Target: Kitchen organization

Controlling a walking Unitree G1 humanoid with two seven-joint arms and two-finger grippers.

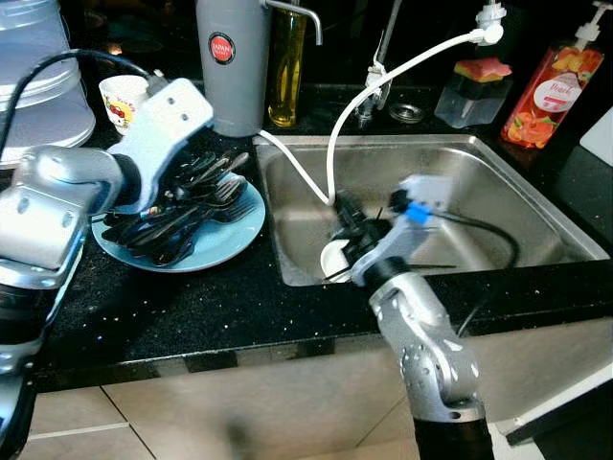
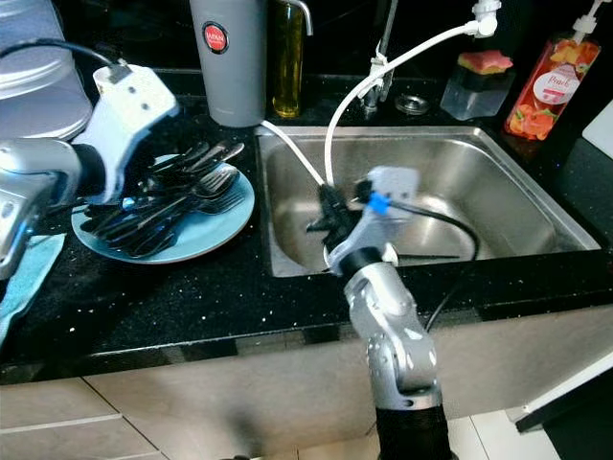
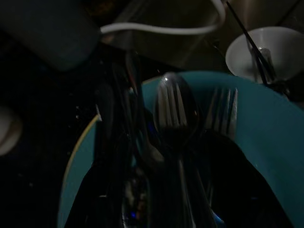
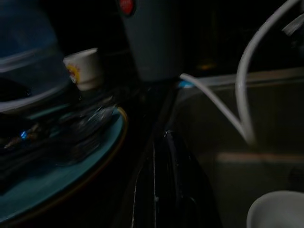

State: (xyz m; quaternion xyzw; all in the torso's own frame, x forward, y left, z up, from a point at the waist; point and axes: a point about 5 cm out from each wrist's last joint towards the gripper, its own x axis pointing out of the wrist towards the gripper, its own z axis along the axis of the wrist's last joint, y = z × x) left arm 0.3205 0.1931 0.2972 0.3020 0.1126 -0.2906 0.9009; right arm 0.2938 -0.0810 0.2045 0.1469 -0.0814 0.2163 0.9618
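Left claw [image 1: 196, 182] is open over cutlery [image 1: 182, 206] on the blue plate [image 1: 225, 241]; once it grips, lift straight, slowly. Right claw [image 1: 350, 225], pressed together, moves over the sink [image 1: 498, 182].

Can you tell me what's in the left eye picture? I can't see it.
The robot's left pincer reaches into a pile of forks and spoons on a blue plate beside a steel sink. Its right pincer hangs in the sink above a white cup.

Left claw [image 1: 182, 206] fingertips are lost among dark cutlery [image 1: 192, 196]; right claw [image 1: 347, 222] partly hides the white cup [image 1: 333, 257].
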